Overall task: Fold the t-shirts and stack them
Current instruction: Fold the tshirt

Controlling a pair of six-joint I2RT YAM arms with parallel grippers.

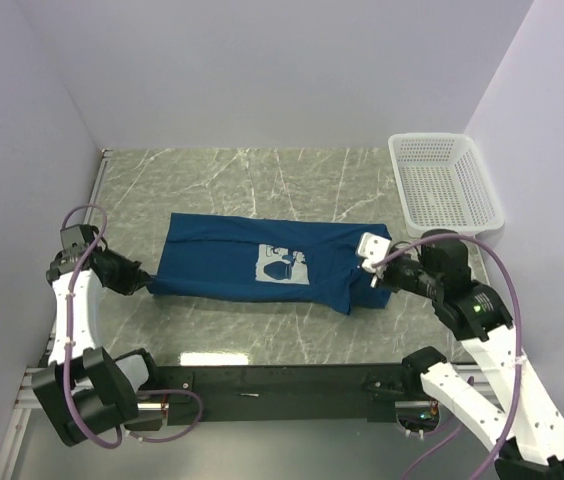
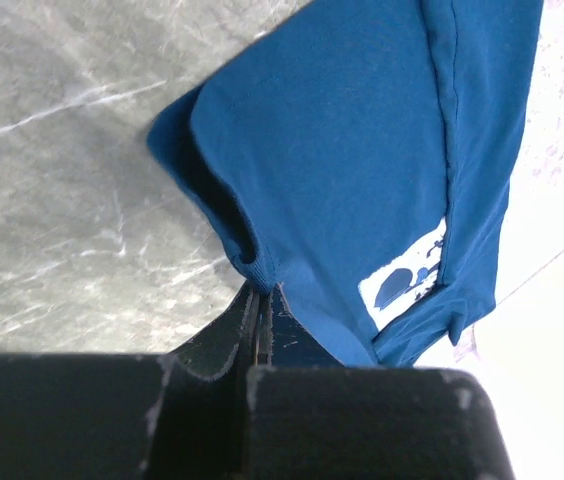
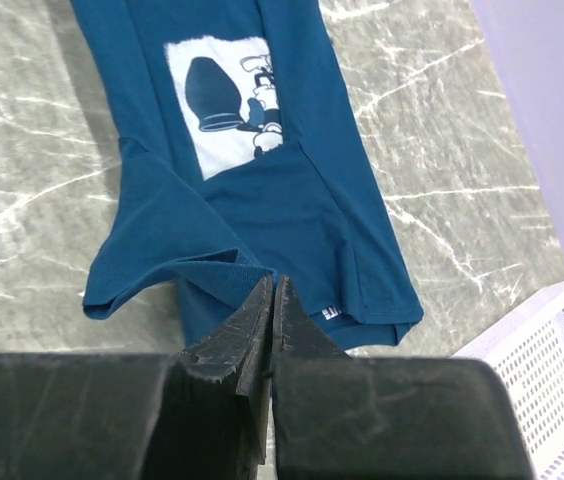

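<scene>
A dark blue t-shirt [image 1: 222, 255] lies folded into a long strip across the middle of the marble table [image 1: 262, 175], its white-and-blue print [image 1: 284, 266] facing up. My left gripper [image 1: 142, 281] is at the strip's left end. In the left wrist view the left gripper [image 2: 262, 292] is shut, with a ribbed edge of the t-shirt [image 2: 362, 150] pinched at its tips. My right gripper [image 1: 380, 276] is at the strip's right end. In the right wrist view the right gripper [image 3: 273, 285] is shut on a raised fold of the t-shirt [image 3: 292, 200], near a small label.
A white mesh basket [image 1: 442, 185] stands at the back right of the table, and its corner [image 3: 562, 350] shows in the right wrist view. Pale walls close in the left, back and right sides. A black rail runs along the near edge.
</scene>
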